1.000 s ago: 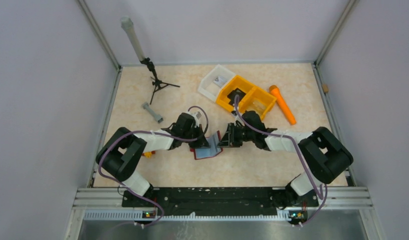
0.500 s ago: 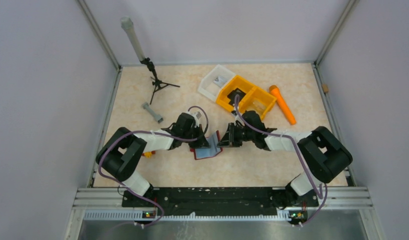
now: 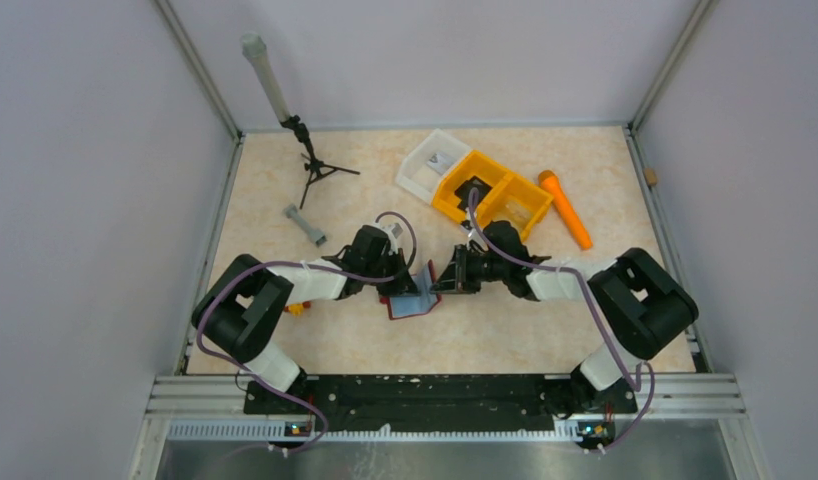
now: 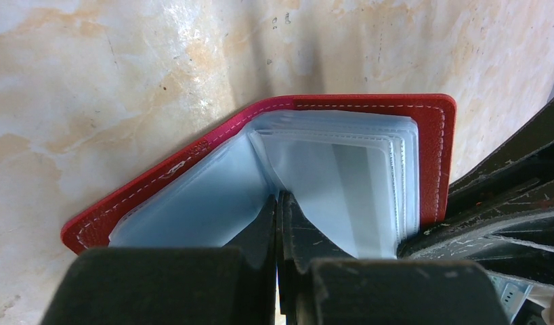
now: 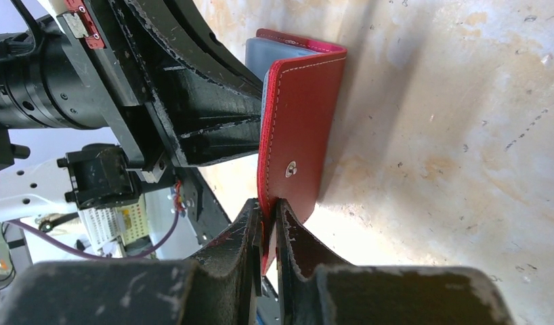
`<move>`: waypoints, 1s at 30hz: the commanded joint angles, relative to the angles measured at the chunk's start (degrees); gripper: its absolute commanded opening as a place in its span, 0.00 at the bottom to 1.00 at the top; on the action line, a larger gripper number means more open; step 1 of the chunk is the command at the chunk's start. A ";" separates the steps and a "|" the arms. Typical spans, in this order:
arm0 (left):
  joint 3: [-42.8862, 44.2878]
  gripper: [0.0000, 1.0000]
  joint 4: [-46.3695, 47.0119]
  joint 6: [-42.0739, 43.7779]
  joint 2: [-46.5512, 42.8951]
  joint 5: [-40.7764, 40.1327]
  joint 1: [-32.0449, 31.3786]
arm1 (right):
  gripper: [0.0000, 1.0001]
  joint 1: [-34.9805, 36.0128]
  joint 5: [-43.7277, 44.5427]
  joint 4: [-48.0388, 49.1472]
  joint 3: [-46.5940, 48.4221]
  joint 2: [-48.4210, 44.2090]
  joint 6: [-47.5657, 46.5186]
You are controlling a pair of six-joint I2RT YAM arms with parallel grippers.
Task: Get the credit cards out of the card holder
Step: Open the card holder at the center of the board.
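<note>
- From above: a beige marbled worktop (image 3: 485,330) boxed in by plain grey walls, with metal posts at the far corners and a rail along the near edge.
- The card holder (image 3: 413,301) is propped open around the worktop's middle, a little toward the near edge. The left gripper (image 3: 409,284) and right gripper (image 3: 442,283) meet over it.
- Toward the far edge, an orange tray (image 3: 505,183) touches a white tray (image 3: 416,173). An orange marker (image 3: 567,210) lies toward the right edge, and a small tripod (image 3: 315,170) toward the far left corner.
- Left wrist: the red cover is spread wide, with pale clear sleeves fanned inside. The left fingers are pressed together on a sleeve at the fold. Whether cards sit in those sleeves, I cannot tell.
- Right wrist: the right fingers are clamped on the near edge of the red cover, just below its snap stud (image 5: 290,164). That cover stands on edge on scuffed, speckled stone.
</note>
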 commanded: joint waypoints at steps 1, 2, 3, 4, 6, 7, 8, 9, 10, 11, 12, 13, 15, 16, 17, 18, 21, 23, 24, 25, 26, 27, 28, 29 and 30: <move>0.08 0.00 -2.63 1.87 1.27 -1.48 -0.08 | 0.00 0.44 -1.50 5.28 1.62 1.01 1.30; 0.07 0.00 -2.65 1.86 1.27 -1.48 -0.03 | 0.00 0.44 -1.80 5.96 1.42 1.22 1.71; 0.12 0.00 -2.67 1.90 1.19 -1.48 -0.04 | 0.00 0.50 -2.02 6.45 1.37 1.49 2.08; 0.09 0.00 -2.68 1.91 1.18 -1.48 -0.02 | 0.00 0.55 -2.28 6.84 1.29 1.70 2.31; 0.04 0.00 -2.68 1.86 1.18 -1.40 0.01 | 0.00 0.62 -2.45 7.34 1.16 2.11 2.61; 0.10 0.00 -2.63 1.87 1.18 -1.39 -0.06 | 0.00 0.62 -2.33 7.47 1.12 2.33 2.63; 0.11 0.00 -2.60 1.86 1.18 -1.39 -0.04 | 0.00 0.69 -2.36 7.61 1.06 2.48 2.74; 0.08 0.00 -2.67 1.93 1.18 -1.33 -0.04 | 0.00 0.70 -2.41 7.69 1.00 2.57 2.85; 0.01 0.00 -2.67 1.95 1.17 -1.33 -0.03 | 0.00 0.73 -2.56 8.12 0.97 2.72 3.07; 0.07 0.00 -2.68 1.95 1.18 -1.31 -0.10 | 0.00 0.71 -2.79 8.45 0.83 2.91 3.29; 0.04 0.00 -2.68 1.99 1.16 -1.31 -0.10 | 0.00 0.71 -2.77 8.43 0.86 3.11 3.22; 0.03 0.00 -2.67 1.99 1.18 -1.23 -0.06 | 0.00 0.73 -2.31 7.18 1.05 3.22 2.78; 0.08 0.00 -2.68 1.95 1.01 -1.14 0.03 | 0.00 0.80 -0.25 3.57 2.08 3.24 0.45; 0.02 0.00 -2.68 2.00 1.00 -1.13 -0.01 | 0.00 0.84 0.65 2.07 2.27 3.18 -0.35; -0.02 0.00 -2.74 2.03 0.93 -1.13 -0.02 | 0.00 0.88 1.32 1.09 2.45 3.16 -1.06; 0.03 0.00 -2.76 2.03 0.87 -1.22 -0.05 | 0.00 0.88 1.78 0.46 2.56 3.13 -1.52; 0.02 0.00 -2.85 2.13 0.74 -1.30 -0.08 | 0.00 1.59 3.75 -2.41 3.61 3.06 -3.18; 0.02 0.00 -2.85 2.07 0.75 -1.23 -0.08 | 0.00 2.48 5.98 -5.63 4.97 2.95 -5.03; -0.08 0.00 -2.85 2.05 0.73 -1.22 -0.05 | 0.00 2.81 6.81 -6.88 5.60 2.94 -5.75; -0.09 0.00 -2.85 2.08 0.74 -1.14 -0.08 | 0.00 3.14 7.57 -8.02 6.16 3.05 -6.46; -0.08 0.00 -2.85 2.08 0.68 -1.17 -0.08 | 0.00 3.47 8.51 -9.23 6.70 2.94 -7.03; -0.07 0.00 -2.85 2.04 0.61 -1.18 -0.07 | 0.00 3.77 9.66 -10.78 7.35 2.93 -7.75; -0.11 0.00 -2.92 2.03 0.48 -1.20 -0.09 | 0.00 4.09 10.98 -12.45 7.97 2.83 -8.56; -0.12 0.00 -3.02 2.15 0.35 -1.26 -0.01 | 0.00 4.27 12.29 -14.61 8.62 2.68 -9.31; -0.11 0.00 -3.14 2.14 0.20 -1.34 0.00 | 0.00 4.38 13.27 -15.75 9.01 2.42 -9.92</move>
